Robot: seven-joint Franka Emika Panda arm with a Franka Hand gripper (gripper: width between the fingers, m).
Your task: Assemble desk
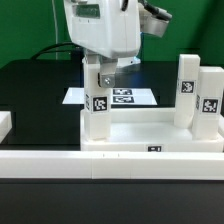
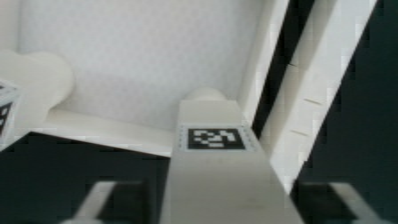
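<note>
pincer (image 1: 104, 72) grasping an upright leg (image 1: 97, 105) at a corner of the desk top (image 1: 150, 128), near the worktop's (image 1: 35, 85) front edge; two legs (image 1: 197, 95) stand opposite.

Likely robotics lab, marker board (image 1: 122, 97), black table (image 1: 35, 90), tagged parts

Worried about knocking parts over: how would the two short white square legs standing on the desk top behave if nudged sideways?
The short white square legs look like stiff plastic, unlikely to bend. They stand upright on the white rimmed desk top; whether they are fully seated is unclear, so they might tip. Square sections probably would not roll.
</note>
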